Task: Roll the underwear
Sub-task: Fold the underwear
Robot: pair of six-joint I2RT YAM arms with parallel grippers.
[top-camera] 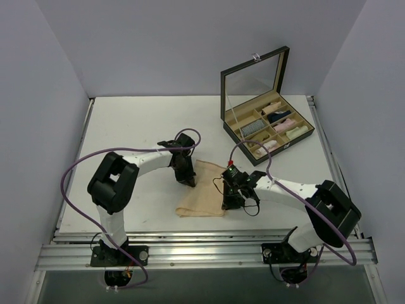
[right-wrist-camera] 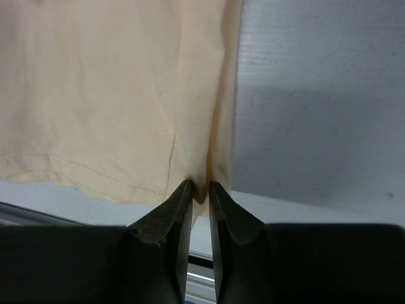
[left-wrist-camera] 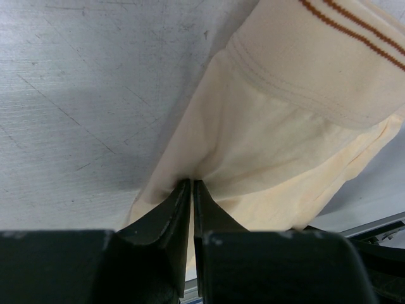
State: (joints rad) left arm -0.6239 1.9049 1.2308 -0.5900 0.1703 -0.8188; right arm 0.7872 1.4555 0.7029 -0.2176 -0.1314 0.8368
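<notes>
Peach-beige underwear is lying flat and unrolled at lower centre of the worktop. The left tool and right tool are each pinching an edge, so the rolling itself seems not yet begun.

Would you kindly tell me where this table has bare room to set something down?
The widest bare patch of table is far left, bordered by the left wall, the box and the left arm. A narrow strip lies between the underwear and the box. The near middle is crowded: left gripper and right gripper both pinch the underwear.
</notes>
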